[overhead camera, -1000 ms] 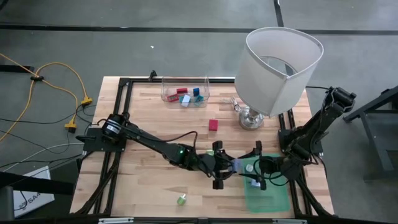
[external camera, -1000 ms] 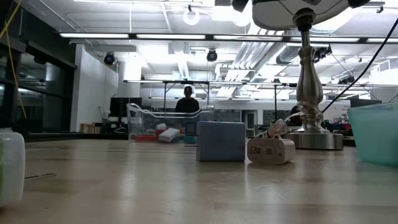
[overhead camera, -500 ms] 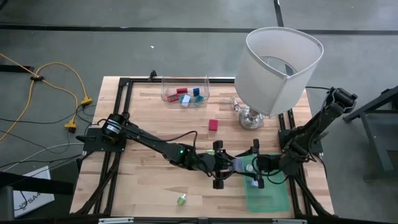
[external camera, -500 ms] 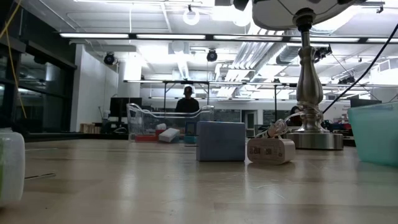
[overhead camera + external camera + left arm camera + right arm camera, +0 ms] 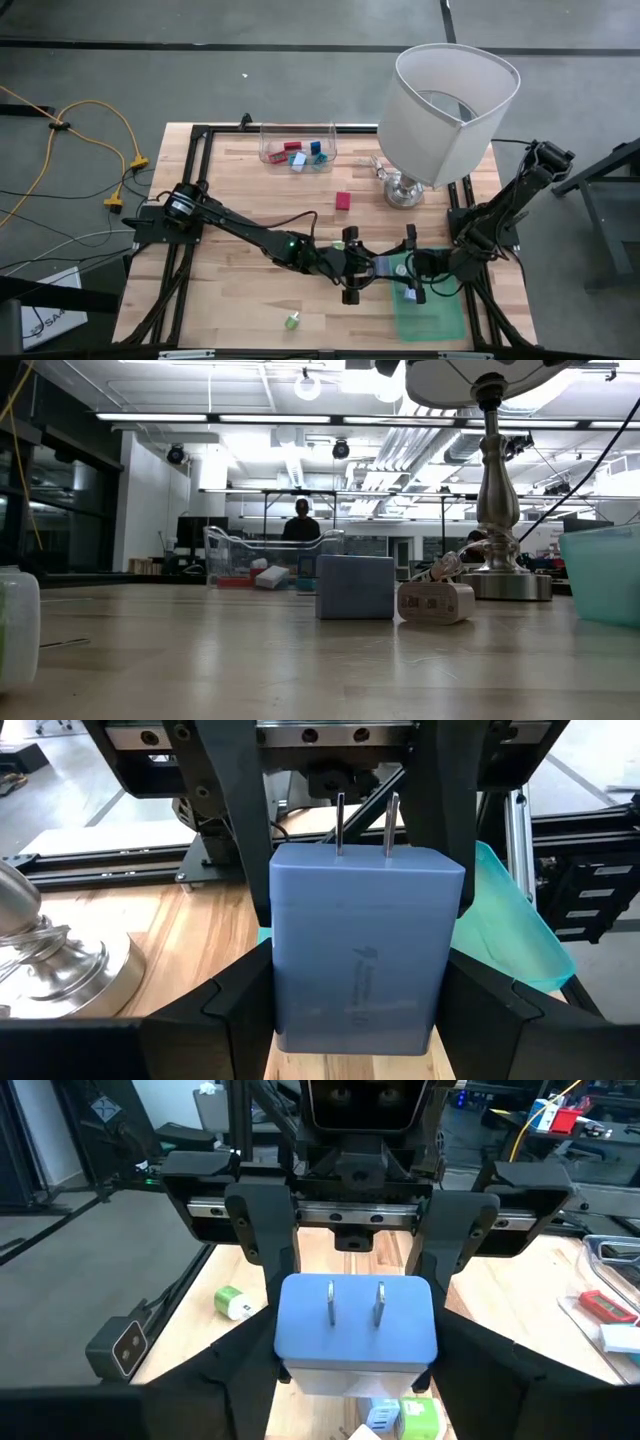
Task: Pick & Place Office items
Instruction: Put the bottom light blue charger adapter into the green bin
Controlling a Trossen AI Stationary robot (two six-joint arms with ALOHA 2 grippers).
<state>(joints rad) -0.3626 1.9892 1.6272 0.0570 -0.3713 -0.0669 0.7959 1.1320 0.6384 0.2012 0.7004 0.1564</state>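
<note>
Big white lamp (image 5: 455, 110) sits up around 1 o'clock on the wooden table (image 5: 240, 210), with a teal tray (image 5: 430, 315) down at 5 o'clock. Both arms meet just left of that tray: the left gripper (image 5: 357, 270) and right gripper (image 5: 404, 268) face each other, each with fingers clamped on opposite ends of a blue plug-in charger block (image 5: 365, 955), prongs pointing up. Clear bin (image 5: 297, 147) at 12 holds red and blue office items (image 5: 300, 154). Loose red piece (image 5: 343, 201) mid-table, little green one (image 5: 291, 321) at 6 o'clock.
</note>
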